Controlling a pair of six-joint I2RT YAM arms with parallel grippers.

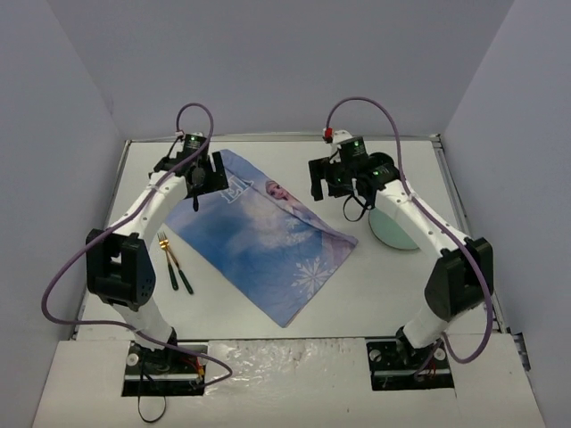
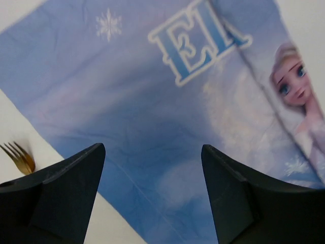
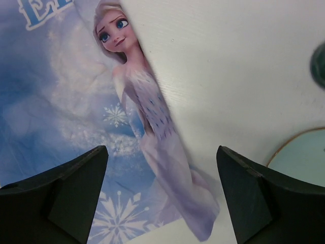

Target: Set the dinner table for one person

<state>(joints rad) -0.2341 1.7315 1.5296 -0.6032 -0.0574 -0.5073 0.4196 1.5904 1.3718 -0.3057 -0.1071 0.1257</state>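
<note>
Two grippers hang over the far end of the blue snowflake cloth [image 1: 263, 236], which lies slantwise across the middle of the top view on the dinner table [image 1: 393, 285]. That white top fills the frame from the arms' bases up to the back wall. The left gripper [image 1: 198, 183] is at the cloth's upper-left corner and the right gripper [image 1: 326, 183] is over its upper-right edge. In both wrist views the dark fingers [image 2: 66, 193] stand wide apart with only printed fabric and bare table showing between them, so neither has hold of anything.

A gold fork [image 1: 168, 259] and a second utensil [image 1: 184, 275], both dark-handled, lie at the left of the frame on bare table, just beside the cloth but apart from it. A pale green plate [image 1: 393, 230] sits at the right, off the cloth and partly hidden under the right arm.

The step in hand looks like finishing the laying of the mat. To do it well, each arm should rise straight up before swinging aside, so that no fingertip drags or lifts the thin fabric. A crease seems to run along the edge with the printed figure, which may want smoothing, and the slant may want squaring to the table's near edge. The plate would then go to the cloth's middle, with room left beside it for the utensils
</note>
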